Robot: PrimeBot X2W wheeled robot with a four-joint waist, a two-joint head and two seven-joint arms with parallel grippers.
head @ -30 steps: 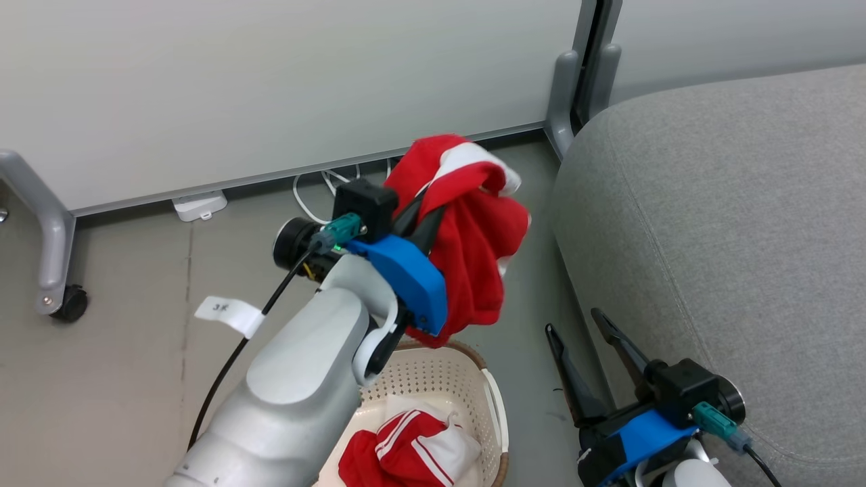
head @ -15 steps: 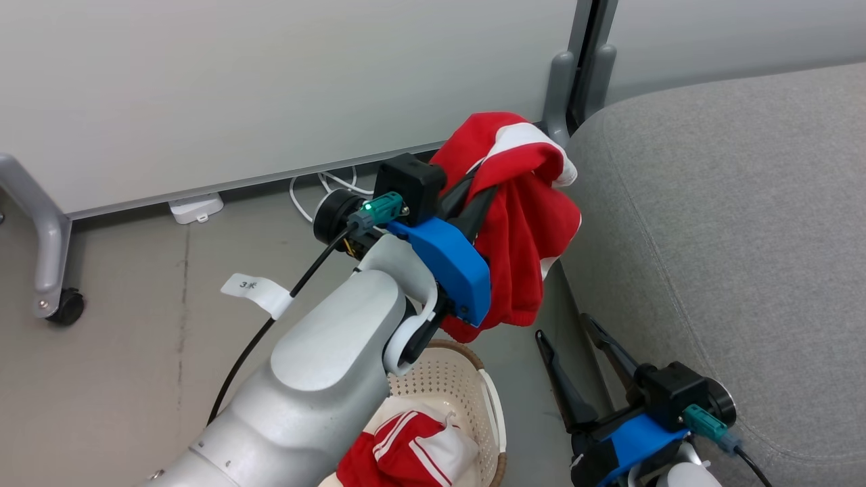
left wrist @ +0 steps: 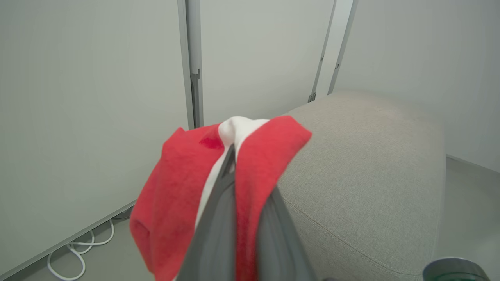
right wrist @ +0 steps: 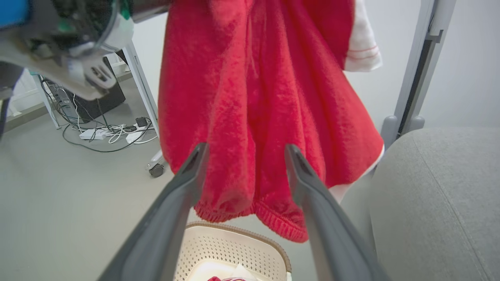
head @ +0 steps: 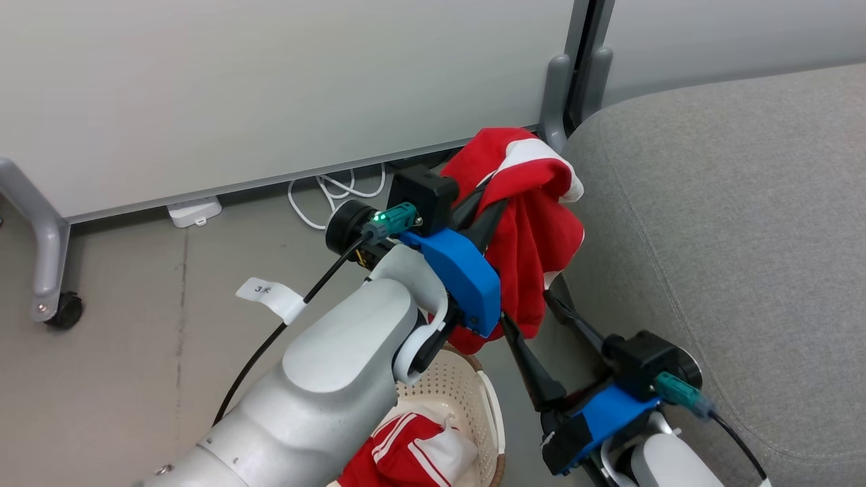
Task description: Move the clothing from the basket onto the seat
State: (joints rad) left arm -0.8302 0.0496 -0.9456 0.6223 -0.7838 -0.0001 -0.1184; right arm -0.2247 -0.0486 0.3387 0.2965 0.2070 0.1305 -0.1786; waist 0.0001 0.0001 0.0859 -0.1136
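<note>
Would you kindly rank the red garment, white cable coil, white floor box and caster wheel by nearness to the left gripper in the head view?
1. red garment, clamped in the left gripper.
2. white cable coil, floor, to its left.
3. white floor box, farther left.
4. caster wheel, far left.

Light is flat and bright, diffuse, with no glare on the wall panels [head: 270,81]. Shadows are soft, just a faint band on the floor [head: 135,379] under the panel edge. Head view is sharp except for slight motion blur on the right tool.
Left wrist view: left tool [left wrist: 233,156] sits near the lens and is out of focus, red garment [left wrist: 175,195] slightly soft, panel posts [left wrist: 193,58] lean from wide-angle distortion.
Right wrist view: right tool [right wrist: 246,147] fuzzy toward its base, top-left corner blurred, garment pile crisp.
</note>
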